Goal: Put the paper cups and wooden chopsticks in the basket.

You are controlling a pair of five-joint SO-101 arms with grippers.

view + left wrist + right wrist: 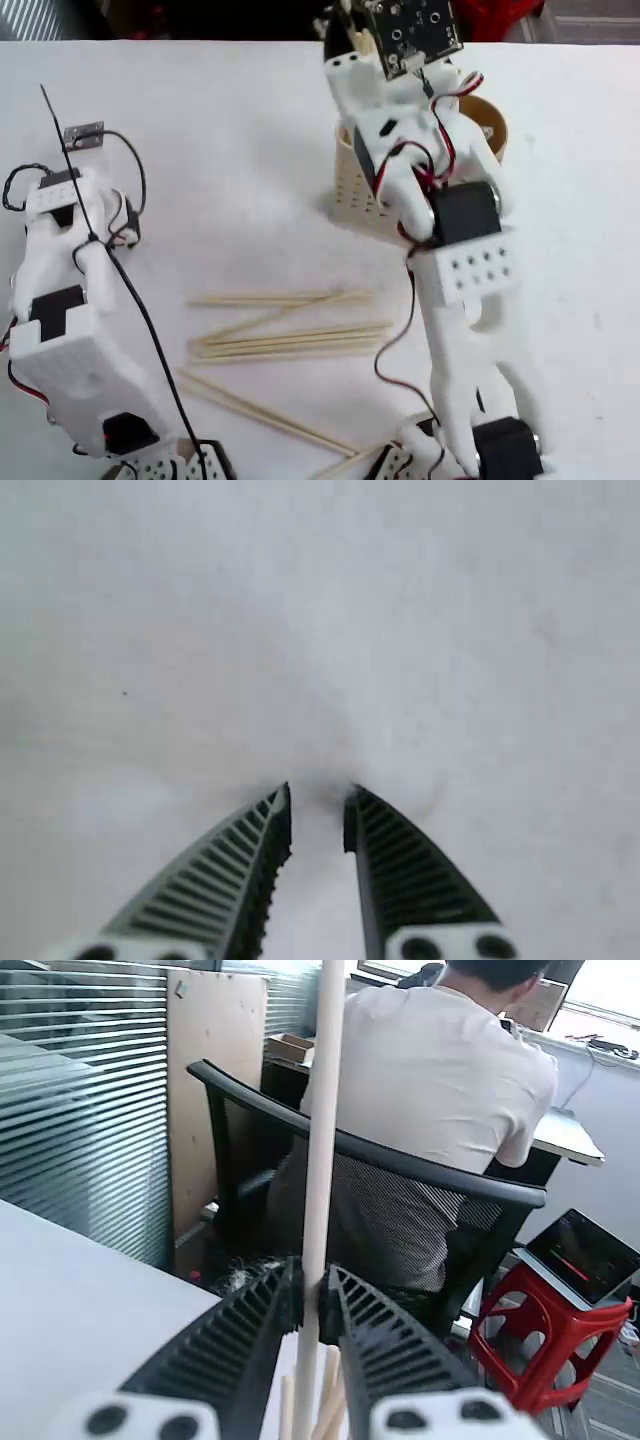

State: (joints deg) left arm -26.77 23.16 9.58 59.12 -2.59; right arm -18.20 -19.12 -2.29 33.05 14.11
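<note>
— Where's the wooden chopstick (pixel 325 1110)?
— Upright, pinched between the right gripper's (pixel 312 1295) fingers, near the basket (pixel 352 195). Other chopsticks (pixel 290 340) lie on the table (pixel 250 150).
— Left gripper (pixel 318 798)?
— Slightly parted, holding nothing.

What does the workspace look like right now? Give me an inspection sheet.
Surface: white table, no spills seen.
Job's things: loose chopsticks lie on the table; one chopstick is held upright; basket sits under the right arm; paper cup at the basket, partly hidden.
Clutter: nothing seen.
Hands: left hand slightly open, empty; right hand shut on the chopstick.
Cables: black cable runs over the left arm; red wires on the right arm.
Surroundings: chair, red stool, blinds.
</note>
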